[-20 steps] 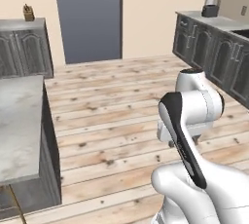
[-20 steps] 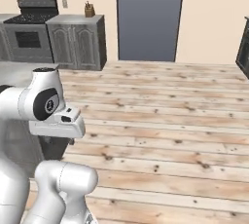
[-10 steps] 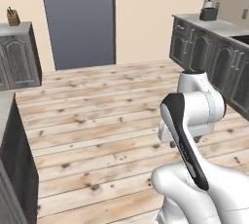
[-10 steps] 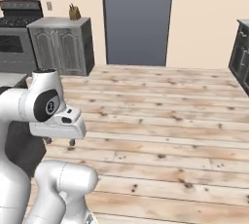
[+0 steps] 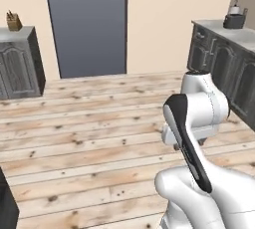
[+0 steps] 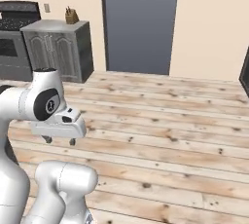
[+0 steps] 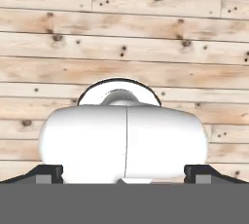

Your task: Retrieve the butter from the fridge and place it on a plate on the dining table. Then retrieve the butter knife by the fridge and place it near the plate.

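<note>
Butter: whereabouts cannot be told. Gripper (image 6: 60, 140): fingers spread wide with nothing between them, pointing down over the plank floor (image 6: 160, 121), well short of the grey door panel (image 6: 138, 23). Knife block (image 6: 71, 16): on the grey cabinet (image 6: 58, 47), left of the door panel. Toaster (image 5: 234, 18): on the counter (image 5: 224, 30), right of the door panel.

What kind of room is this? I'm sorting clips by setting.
Most likely a home kitchen, rendered: dark grey cabinets with a knife block on top, a stove beside them, and a toaster on the counter opposite. Pale wood floor runs between them.
</note>
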